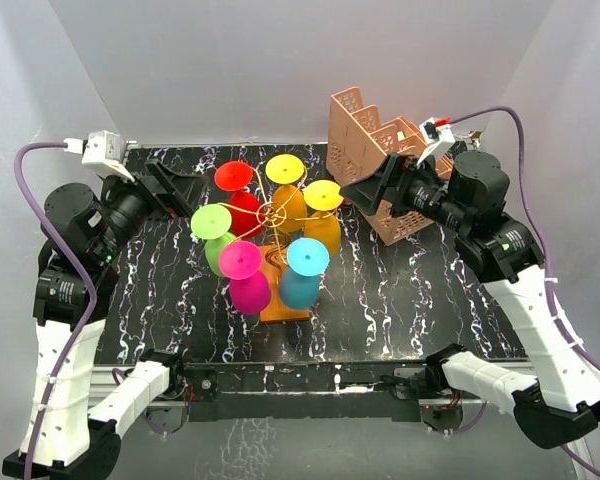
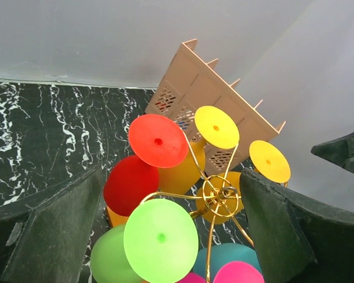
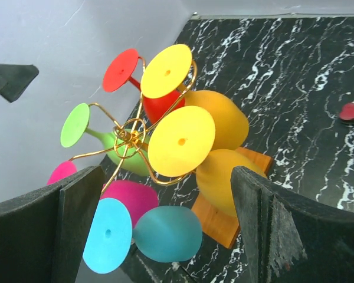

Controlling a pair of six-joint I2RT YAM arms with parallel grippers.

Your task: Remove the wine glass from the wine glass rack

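Found the wine glass rack [image 1: 275, 213] upright at mid-counter, its gold wire scrolls fanning from a centre hub, seated on a flat orange base [image 1: 285, 303]. Counted six wine glasses hung bowl-down from the scrolls, feet uppermost: red glass [image 1: 235, 178] and rear yellow glass [image 1: 284, 168] on the far side, green glass [image 1: 210, 222] and crate-side yellow glass [image 1: 323, 195] at the flanks, pink glass [image 1: 240, 260] and cyan glass [image 1: 307, 257] on the near side. Noted all six seated on the rack, none lifted clear.

Located the left end effector [image 1: 185, 185] just beside the red glass, apart from it. Recorded it as released: jaws spread wide, nothing between them. Checked against the left wrist view: dark fingers [image 2: 47, 236] framing the red and green glasses with clear gaps either side.

Located the right end effector [image 1: 365, 192] near the crate-side yellow glass, apart from it, in front of the salmon-pink lattice crate [image 1: 365, 130]. Recorded it likewise as released, jaws wide, empty. Checked against the right wrist view: fingers [image 3: 283, 230] framing the rack, touching nothing.

Logged the crate at the far right corner of the black marbled counter [image 1: 410, 290], close beside the rack. Noted plain white walls enclosing the counter.
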